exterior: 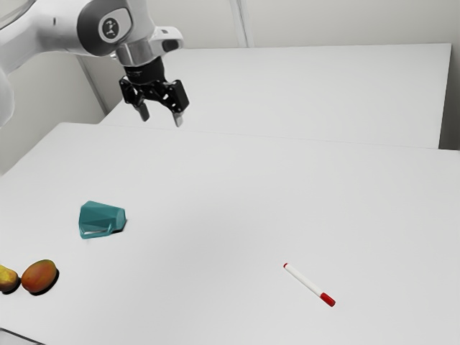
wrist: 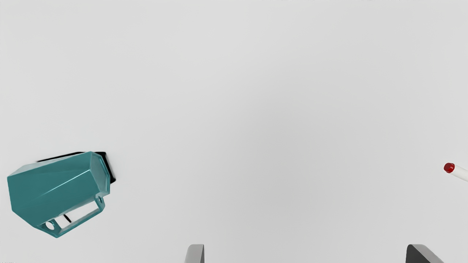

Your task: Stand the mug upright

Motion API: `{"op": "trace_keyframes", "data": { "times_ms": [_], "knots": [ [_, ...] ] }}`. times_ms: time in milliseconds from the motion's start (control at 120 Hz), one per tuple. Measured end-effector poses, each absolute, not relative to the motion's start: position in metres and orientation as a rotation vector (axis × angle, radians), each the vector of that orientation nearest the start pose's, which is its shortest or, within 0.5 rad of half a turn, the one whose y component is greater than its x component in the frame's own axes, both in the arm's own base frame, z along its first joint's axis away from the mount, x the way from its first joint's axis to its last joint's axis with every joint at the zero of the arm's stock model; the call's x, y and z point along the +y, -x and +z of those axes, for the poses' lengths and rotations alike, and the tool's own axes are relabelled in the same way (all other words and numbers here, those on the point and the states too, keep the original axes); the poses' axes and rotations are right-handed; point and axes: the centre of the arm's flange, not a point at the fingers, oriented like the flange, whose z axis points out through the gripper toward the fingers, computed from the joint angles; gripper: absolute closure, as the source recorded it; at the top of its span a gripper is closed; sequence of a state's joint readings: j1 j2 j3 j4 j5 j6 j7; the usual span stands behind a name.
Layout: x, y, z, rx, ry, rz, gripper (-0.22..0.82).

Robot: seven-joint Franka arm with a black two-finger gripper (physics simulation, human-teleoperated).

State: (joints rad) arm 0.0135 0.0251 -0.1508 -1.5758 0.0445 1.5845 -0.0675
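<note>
Lying on its side at the exterior view's left, the mug [exterior: 100,218] is not upright, so by my judgement righting it is left to do. The gripper [exterior: 162,121] hangs at the upper left, well apart from it, fingers spread and holding nothing.

exterior view: beside the arm [exterior: 54,25], set back, looking obliquely down
wrist view: from the arm's end, nearer, facing down
both: worktop [exterior: 208,187], mug [exterior: 100,218], marker [exterior: 305,282] end
</note>
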Motion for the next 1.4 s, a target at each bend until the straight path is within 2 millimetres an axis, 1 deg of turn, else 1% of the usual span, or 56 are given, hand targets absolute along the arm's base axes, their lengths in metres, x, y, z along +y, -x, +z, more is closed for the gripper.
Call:
{"op": "trace_keyframes", "data": {
  "times_ms": [167,375,425,542,575,608,675,700,742,875,1033,1217,1300,1400],
  "knots": [
    [-0.050,-0.562,0.608,0.046,3.099,0.020,0.00],
    [-0.021,-0.559,0.609,-0.040,3.097,0.017,0.00],
    [-0.015,-0.553,0.603,-0.061,3.093,0.040,0.00],
    [-0.005,-0.542,0.578,-0.103,3.087,0.111,0.00],
    [-0.005,-0.536,0.575,-0.106,3.084,0.118,0.00],
    [-0.010,-0.530,0.573,-0.093,3.084,0.119,0.00],
    [-0.036,-0.515,0.566,-0.007,3.097,0.117,0.00],
    [-0.043,-0.511,0.563,0.022,3.105,0.114,0.00],
    [-0.042,-0.505,0.557,0.040,3.126,0.105,0.00],
    [-0.017,-0.496,0.537,0.046,3.189,0.070,0.00],
    [0.023,-0.489,0.511,0.030,3.265,0.023,0.00],
    [0.072,-0.479,0.483,-0.006,3.349,-0.027,0.00],
    [0.096,-0.474,0.474,-0.031,3.382,-0.057,0.00],
    [0.129,-0.467,0.468,-0.077,3.422,-0.100,0.00]
  ]
}}
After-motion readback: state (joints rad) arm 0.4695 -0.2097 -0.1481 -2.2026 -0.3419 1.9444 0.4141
